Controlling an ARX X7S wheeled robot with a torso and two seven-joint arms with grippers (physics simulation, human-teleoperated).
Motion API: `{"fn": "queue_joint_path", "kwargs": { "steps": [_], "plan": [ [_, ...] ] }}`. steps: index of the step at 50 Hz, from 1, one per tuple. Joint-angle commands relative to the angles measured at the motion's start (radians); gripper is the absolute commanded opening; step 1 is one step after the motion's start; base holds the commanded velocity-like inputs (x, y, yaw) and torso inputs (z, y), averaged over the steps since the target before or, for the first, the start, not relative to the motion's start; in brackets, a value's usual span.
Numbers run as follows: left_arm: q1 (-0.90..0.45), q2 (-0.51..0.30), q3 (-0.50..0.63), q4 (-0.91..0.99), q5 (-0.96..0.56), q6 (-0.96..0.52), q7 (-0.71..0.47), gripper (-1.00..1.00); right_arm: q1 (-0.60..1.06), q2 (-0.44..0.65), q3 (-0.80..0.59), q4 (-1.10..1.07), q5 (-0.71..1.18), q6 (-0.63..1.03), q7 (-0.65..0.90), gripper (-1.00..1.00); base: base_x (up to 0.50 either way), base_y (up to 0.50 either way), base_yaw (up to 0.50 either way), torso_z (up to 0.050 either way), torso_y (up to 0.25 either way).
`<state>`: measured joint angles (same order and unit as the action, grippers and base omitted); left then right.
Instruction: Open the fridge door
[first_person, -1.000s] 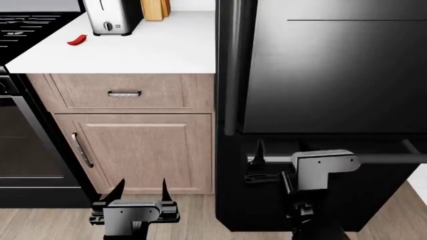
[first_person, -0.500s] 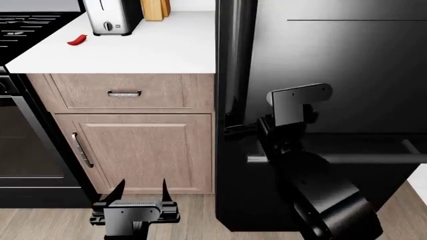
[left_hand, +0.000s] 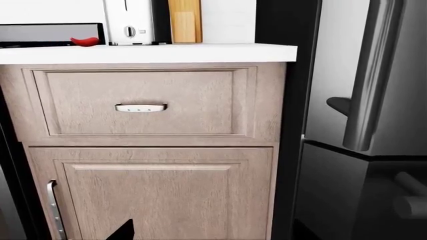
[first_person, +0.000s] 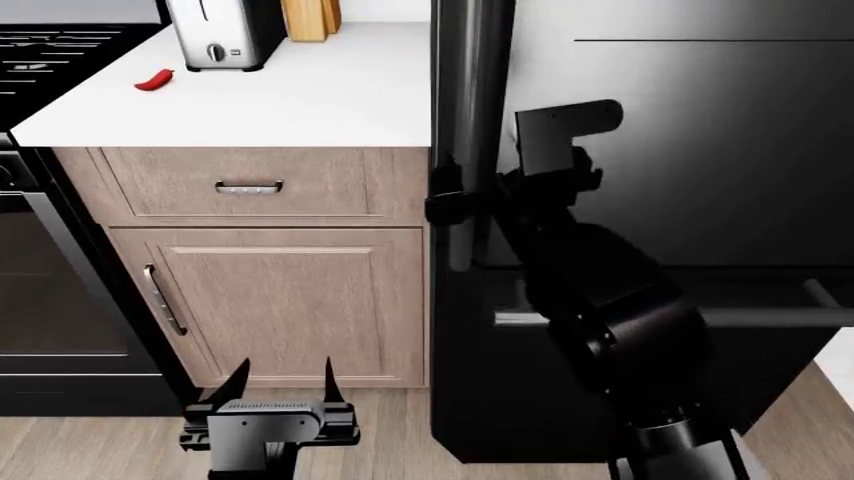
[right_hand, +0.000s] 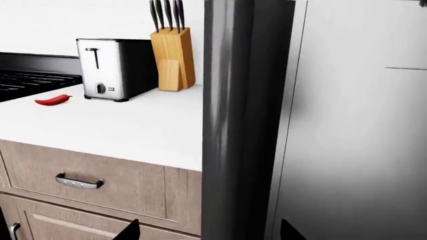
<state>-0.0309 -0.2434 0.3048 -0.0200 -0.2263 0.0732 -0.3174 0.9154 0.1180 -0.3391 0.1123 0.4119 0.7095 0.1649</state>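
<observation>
Fridge door (first_person: 667, 140): glossy dark steel panel, fills head view from 12 to 3 o'clock. Vertical bar handle (first_person: 467, 120), brushed metal, rounded, runs along its left edge.

Right gripper (first_person: 447, 205) at bar handle; 2 dark fingertips (right_hand: 130, 231) straddle bar in wrist view, jaws apart, contact cannot tell.

Left gripper (first_person: 280, 385) low at 7 o'clock, 2 pointed fingers spread, holding nothing.

White counter (first_person: 307, 100) at 11 o'clock: chrome toaster (first_person: 220, 35), wooden knife block (right_hand: 172, 57), red chilli (first_person: 155, 80). Light wood drawer (first_person: 247, 185) and cabinet door (first_person: 280, 305) beneath, both with metal pulls.
</observation>
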Motion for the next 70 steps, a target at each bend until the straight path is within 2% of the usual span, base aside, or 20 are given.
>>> {"fn": "queue_joint_path", "kwargs": {
  "steps": [1, 26, 37, 40, 46, 51, 56, 62, 70],
  "plan": [
    [0.000, -0.004, 0.004, 0.001, -0.005, 0.000, -0.004, 1.00, 0.097, -0.028, -0.016, 0.169, 0.000, -0.042, -0.046, 1.00, 0.00, 0.00, 0.00, 0.000, 0.000],
    [-0.001, -0.010, 0.012, -0.007, -0.012, 0.010, -0.010, 1.00, 0.296, -0.104, -0.064, 0.593, -0.007, -0.209, -0.124, 1.00, 0.00, 0.00, 0.00, 0.000, 0.000],
    [-0.003, -0.014, 0.014, -0.007, -0.017, 0.008, -0.014, 1.00, 0.399, -0.115, -0.160, 0.820, 0.106, -0.338, -0.124, 1.00, 0.00, 0.00, 0.00, 0.000, 0.000],
    [-0.003, -0.015, 0.015, -0.006, -0.018, 0.007, -0.015, 1.00, 0.437, -0.117, -0.239, 0.906, 0.192, -0.393, -0.119, 1.00, 0.00, 0.00, 0.00, 0.000, 0.000],
    [-0.002, -0.017, 0.016, -0.006, -0.022, 0.008, -0.016, 1.00, 0.499, -0.118, -0.480, 1.045, 0.436, -0.497, -0.109, 1.00, 0.00, 0.00, 0.00, 0.000, 0.000],
    [-0.003, -0.018, 0.018, -0.006, -0.024, 0.007, -0.018, 1.00, 0.534, -0.118, -0.721, 1.098, 0.670, -0.552, -0.106, 1.00, 0.00, 0.00, 0.00, 0.000, 0.000],
    [-0.004, -0.019, 0.019, -0.005, -0.027, 0.005, -0.019, 1.00, 0.553, -0.118, -0.900, 1.123, 0.852, -0.596, -0.102, 1.00, 0.00, 0.00, 0.00, 0.000, 0.000],
    [-0.006, -0.022, 0.019, 0.002, -0.034, -0.001, -0.021, 1.00, 0.566, -0.118, -1.041, 1.147, 0.998, -0.629, -0.099, 1.00, 0.00, 0.00, 0.00, 0.000, 0.000],
    [-0.006, -0.021, 0.023, -0.007, -0.032, 0.007, -0.023, 1.00, 0.570, -0.118, -1.140, 1.166, 1.102, -0.656, -0.105, 1.00, 0.00, 0.00, 0.00, 0.000, 0.000]
  ]
}}
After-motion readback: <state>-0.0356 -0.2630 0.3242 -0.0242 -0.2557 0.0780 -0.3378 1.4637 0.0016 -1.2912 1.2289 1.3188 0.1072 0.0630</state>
